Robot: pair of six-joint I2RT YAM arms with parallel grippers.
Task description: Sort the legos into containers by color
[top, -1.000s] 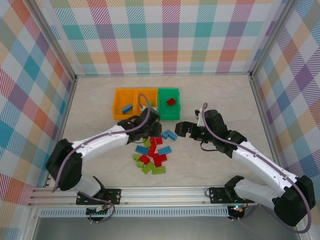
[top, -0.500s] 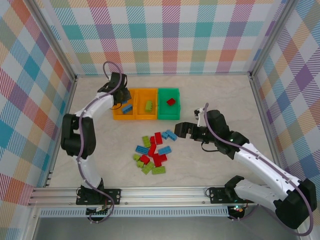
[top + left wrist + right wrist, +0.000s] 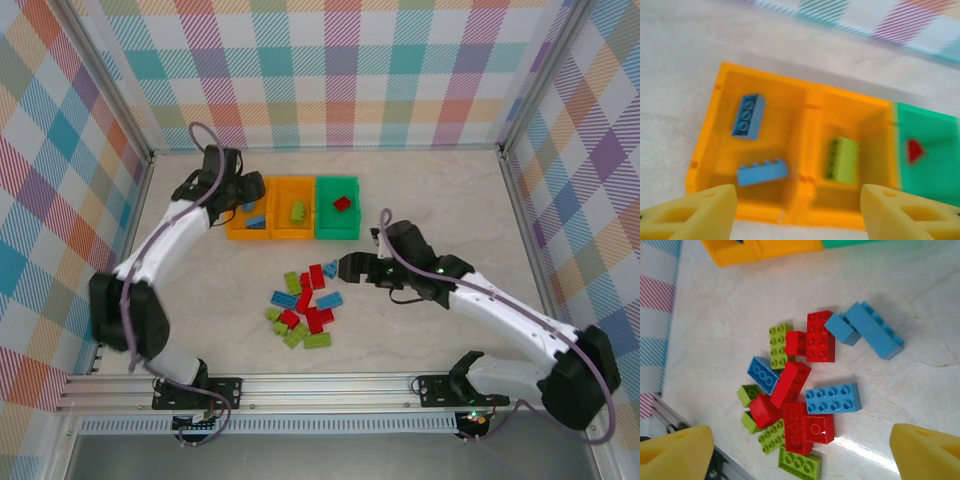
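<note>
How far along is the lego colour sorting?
Done: two blue bricks lie in the left orange bin, one lime brick in the middle orange bin, one red brick in the green bin. In hand: nothing; the left end effector hovers open over the bins, the right end effector open above the loose pile. Left: that whole pile.

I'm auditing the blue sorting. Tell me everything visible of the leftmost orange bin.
The leftmost orange bin is a small, open-topped rectangular box of glossy orange plastic. It stands upright on the pale table at the row's left end, its right wall against the middle orange bin. Inside lie two blue bricks, apart: one hollow underside up, the other tipped sideways.
</note>
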